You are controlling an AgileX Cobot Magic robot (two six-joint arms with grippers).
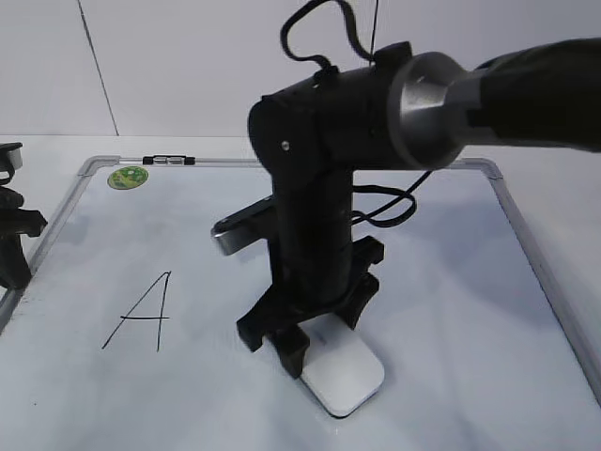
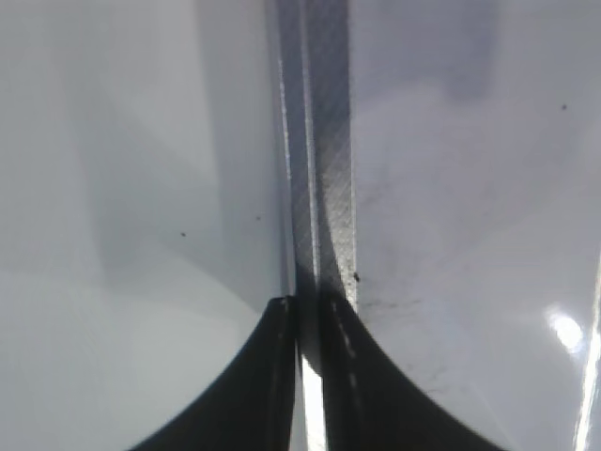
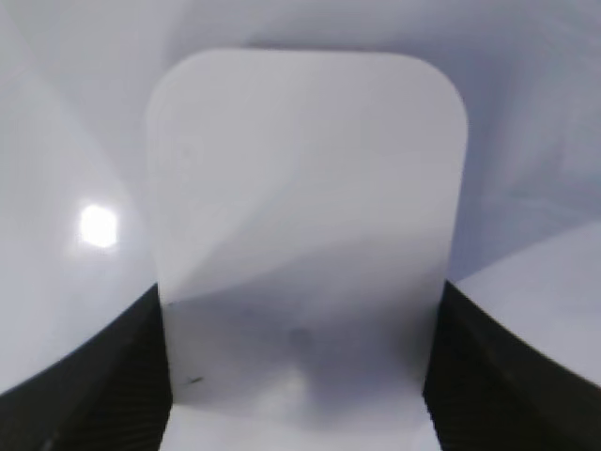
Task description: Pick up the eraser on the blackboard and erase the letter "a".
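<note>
The white eraser lies flat on the blackboard at the near middle. My right gripper stands over it, shut on its far end. In the right wrist view the eraser fills the middle, with the black fingers pressed against both its long sides and the board around it. No lowercase "a" is in view; the right arm hides part of the board. My left gripper is at the board's left edge, shut and empty over the grey frame.
An angular capital "A" is drawn on the board's left part. A round green sticker and a small black-and-silver clip sit at the far left corner of the frame.
</note>
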